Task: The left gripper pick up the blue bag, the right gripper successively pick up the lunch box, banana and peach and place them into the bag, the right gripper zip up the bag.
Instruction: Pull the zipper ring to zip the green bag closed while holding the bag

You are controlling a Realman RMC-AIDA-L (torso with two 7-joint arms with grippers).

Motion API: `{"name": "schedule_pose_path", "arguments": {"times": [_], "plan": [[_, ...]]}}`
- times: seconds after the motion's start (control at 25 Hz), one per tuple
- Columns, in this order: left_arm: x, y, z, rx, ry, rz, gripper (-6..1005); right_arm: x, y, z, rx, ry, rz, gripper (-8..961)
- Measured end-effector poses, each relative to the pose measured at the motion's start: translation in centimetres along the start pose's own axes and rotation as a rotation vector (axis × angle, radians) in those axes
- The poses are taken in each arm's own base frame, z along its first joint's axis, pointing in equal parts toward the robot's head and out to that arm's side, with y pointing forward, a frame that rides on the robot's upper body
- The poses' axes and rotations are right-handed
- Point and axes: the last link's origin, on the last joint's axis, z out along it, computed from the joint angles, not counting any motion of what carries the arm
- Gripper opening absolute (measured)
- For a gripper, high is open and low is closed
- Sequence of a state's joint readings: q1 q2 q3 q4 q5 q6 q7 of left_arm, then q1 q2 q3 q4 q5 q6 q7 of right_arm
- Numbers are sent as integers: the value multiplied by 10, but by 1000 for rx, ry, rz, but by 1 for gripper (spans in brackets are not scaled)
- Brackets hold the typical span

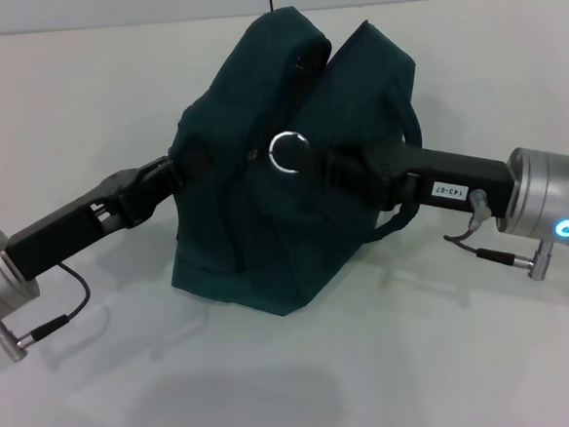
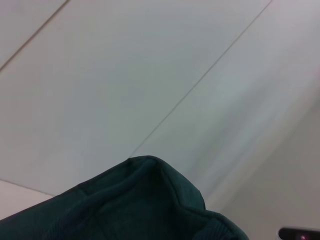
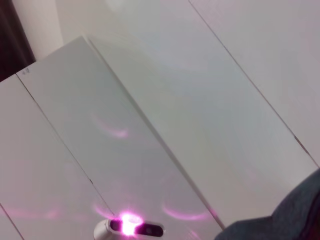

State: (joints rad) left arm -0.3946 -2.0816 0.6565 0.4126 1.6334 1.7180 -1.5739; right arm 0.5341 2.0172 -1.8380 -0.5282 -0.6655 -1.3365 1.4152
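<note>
dark teal-blue fabric bag (image 1: 264, 205) sitting on white table (image 1: 393, 362) | left tool (image 1: 186, 170) at bag's left flank, right tool (image 1: 332, 167) beside ring zip pull (image 1: 287, 153), grip states: cannot tell | risk: zip jamming if fabric is bunching

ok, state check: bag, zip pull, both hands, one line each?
blue bag: standing on the table, top pinched mostly together, a dark gap left near the peak.
ring zip pull: on the bag's front upper face, beside the right hand.
left hand: against the bag's left side, fingers hidden.
right hand: at the zip pull, fingers hidden.
</note>
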Motion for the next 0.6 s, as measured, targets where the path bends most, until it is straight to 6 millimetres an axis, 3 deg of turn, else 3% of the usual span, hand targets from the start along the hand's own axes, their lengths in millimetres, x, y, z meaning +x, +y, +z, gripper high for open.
{"name": "schedule_pose_path", "arguments": {"times": [0.6], "plan": [[-4,6,5,-52,-1,55,62,-26,7,9,-59,-70,-114,9]]}}
